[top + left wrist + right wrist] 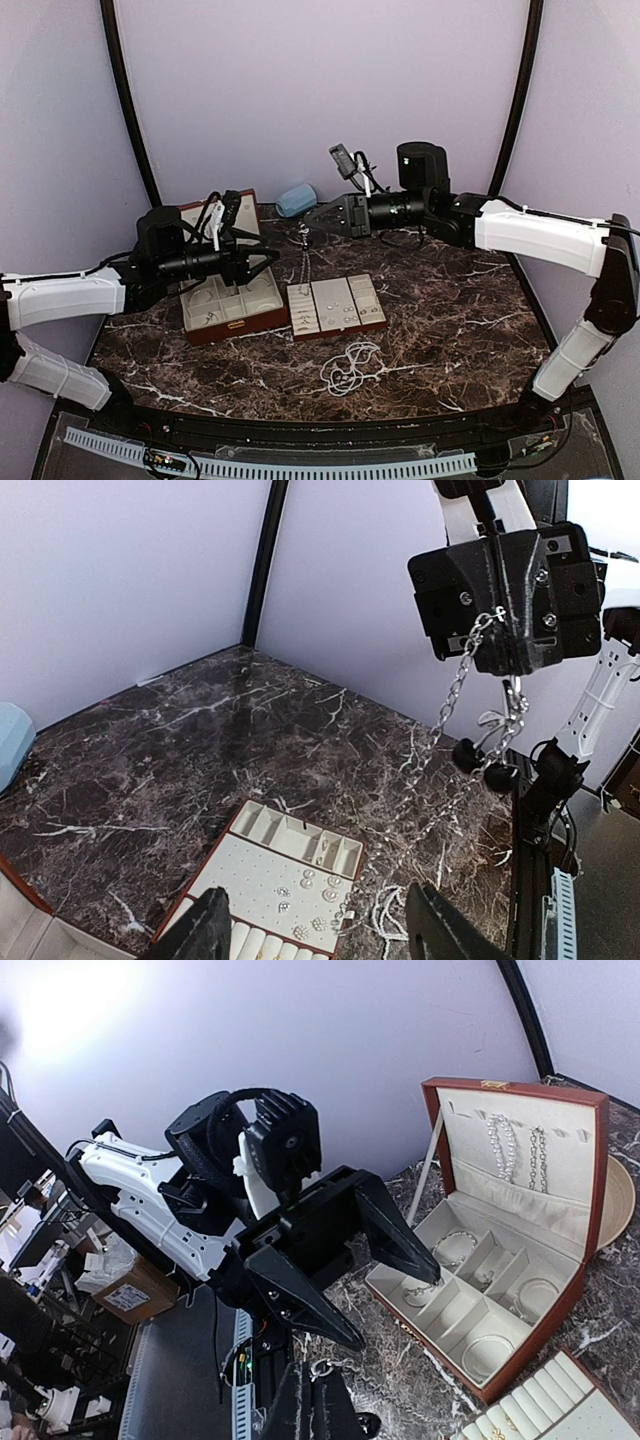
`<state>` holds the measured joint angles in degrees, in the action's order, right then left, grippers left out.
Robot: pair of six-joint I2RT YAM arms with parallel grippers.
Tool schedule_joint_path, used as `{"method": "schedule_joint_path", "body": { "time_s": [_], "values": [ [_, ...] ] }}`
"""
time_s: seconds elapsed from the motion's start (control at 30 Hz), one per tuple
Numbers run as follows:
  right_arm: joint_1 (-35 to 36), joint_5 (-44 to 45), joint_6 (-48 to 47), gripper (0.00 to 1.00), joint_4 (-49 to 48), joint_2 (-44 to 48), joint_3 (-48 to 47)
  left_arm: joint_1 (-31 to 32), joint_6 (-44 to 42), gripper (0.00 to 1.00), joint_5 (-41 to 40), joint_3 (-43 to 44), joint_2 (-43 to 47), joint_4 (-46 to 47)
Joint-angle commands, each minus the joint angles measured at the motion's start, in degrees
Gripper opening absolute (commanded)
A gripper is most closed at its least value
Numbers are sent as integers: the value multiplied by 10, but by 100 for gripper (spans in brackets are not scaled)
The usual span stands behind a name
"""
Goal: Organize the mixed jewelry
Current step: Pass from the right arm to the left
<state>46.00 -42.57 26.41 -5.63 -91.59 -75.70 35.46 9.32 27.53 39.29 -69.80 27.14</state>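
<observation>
My right gripper (306, 228) is shut on a silver chain (303, 262), which hangs down from it in mid-air, clear of the table. The left wrist view shows that gripper (510, 650) end-on with the chain (455, 695) dangling below it. My left gripper (268, 264) is open and empty, pointing at the right gripper from the left, just short of the chain. In the right wrist view its two black fingers (400, 1235) are spread, the gripper (397, 1310) above the table beside the case. A pearl strand (350, 368) lies bunched on the marble.
The reddish-brown case (225, 300) stands open at the left, with bangles (490, 1345) in its compartments and strands hung in its lid (510, 1150). A pale blue rounded object (296, 200) sits at the back. The ring tray (290, 865) holds small earrings.
</observation>
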Motion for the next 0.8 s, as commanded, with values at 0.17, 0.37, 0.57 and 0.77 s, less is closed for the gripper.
{"method": "schedule_joint_path", "body": {
  "time_s": [0.17,0.37,0.57,0.77],
  "values": [
    [12,-30,8,0,-31,-1,-17,21,32,60,62,17,-76,107],
    [13,-31,8,0,-32,4,-14,44,19,59,59,35,-111,114],
    [14,-34,7,0,-33,10,-10,53,16,59,53,46,-139,119],
    [16,-36,8,0,-37,15,-6,62,7,57,39,57,-159,123]
  ]
}}
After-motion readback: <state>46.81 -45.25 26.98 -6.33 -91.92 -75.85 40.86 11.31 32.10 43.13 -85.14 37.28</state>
